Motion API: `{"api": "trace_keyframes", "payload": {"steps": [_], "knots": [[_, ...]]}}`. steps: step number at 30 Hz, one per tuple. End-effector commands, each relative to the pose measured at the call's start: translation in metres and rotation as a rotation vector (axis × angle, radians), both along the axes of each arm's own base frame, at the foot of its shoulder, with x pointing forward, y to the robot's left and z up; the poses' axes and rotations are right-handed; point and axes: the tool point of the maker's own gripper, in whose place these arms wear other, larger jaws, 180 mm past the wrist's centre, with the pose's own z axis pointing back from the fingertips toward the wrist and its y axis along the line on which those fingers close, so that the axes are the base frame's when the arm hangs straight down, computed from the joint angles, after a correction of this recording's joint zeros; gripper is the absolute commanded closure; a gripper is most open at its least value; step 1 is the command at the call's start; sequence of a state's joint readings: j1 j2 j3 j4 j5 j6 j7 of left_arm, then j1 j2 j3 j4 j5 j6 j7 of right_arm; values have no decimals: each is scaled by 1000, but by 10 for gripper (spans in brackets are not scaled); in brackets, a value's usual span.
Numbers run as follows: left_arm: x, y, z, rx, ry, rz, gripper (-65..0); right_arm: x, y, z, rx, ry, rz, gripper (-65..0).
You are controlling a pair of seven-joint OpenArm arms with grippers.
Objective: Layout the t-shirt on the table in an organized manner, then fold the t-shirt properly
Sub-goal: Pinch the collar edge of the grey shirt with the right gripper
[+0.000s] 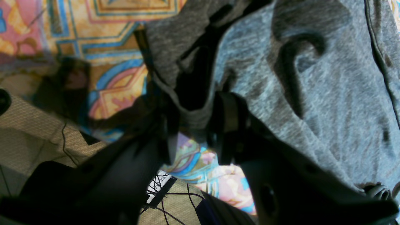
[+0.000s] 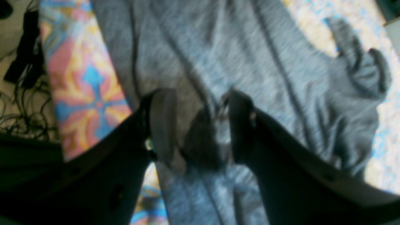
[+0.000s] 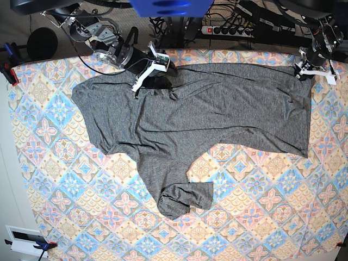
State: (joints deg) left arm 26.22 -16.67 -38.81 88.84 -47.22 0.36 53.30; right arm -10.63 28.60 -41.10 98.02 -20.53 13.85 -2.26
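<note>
T-shirt: the heather dark-grey t-shirt (image 3: 201, 109) lay spread across the far half of the table (image 3: 261, 217), one sleeve folded back on itself toward the near side.
Left gripper: the left gripper (image 1: 193, 125) pinched the shirt's edge at the table's far corner, fabric bunched between its fingers.
Right gripper: the right gripper (image 2: 195, 125) stood over the shirt's far edge, jaws parted, cloth lying between them ungripped.

Heather dark-grey t-shirt (image 3: 201, 109) on blue, pink and cream diamond-tiled table (image 3: 272, 212)
</note>
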Motion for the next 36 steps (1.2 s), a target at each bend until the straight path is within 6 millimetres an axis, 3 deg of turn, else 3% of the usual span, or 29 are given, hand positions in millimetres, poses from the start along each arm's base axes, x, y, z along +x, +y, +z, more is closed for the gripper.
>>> {"api": "trace_keyframes", "payload": {"steps": [1, 14, 16, 19, 22, 30, 36], "knots": [[-12, -5, -8, -16, 60, -8, -187, 6, 0, 8, 26, -22, -1, -257], [-12, -4, -8, -16, 60, -7, -187, 5, -16, -17, -44, 24, -33, -247], [-12, -4, -8, -16, 60, -7, -187, 5, -20, -22, -76, 35, -47, -206], [-12, -4, -8, -16, 60, -7, -187, 6, -23, -24, -92, 40, -55, -95], [-12, -4, -8, -16, 60, -7, -187, 7, -23, -24, -94, 38, -59, -24], [-12, -4, -8, -17, 61, -8, -186, 9, -21, -18, -83, 26, -59, -23], [-12, -4, -8, -17, 61, -8, -186, 14, -10, 4, -39, -19, -45, -23]]}}
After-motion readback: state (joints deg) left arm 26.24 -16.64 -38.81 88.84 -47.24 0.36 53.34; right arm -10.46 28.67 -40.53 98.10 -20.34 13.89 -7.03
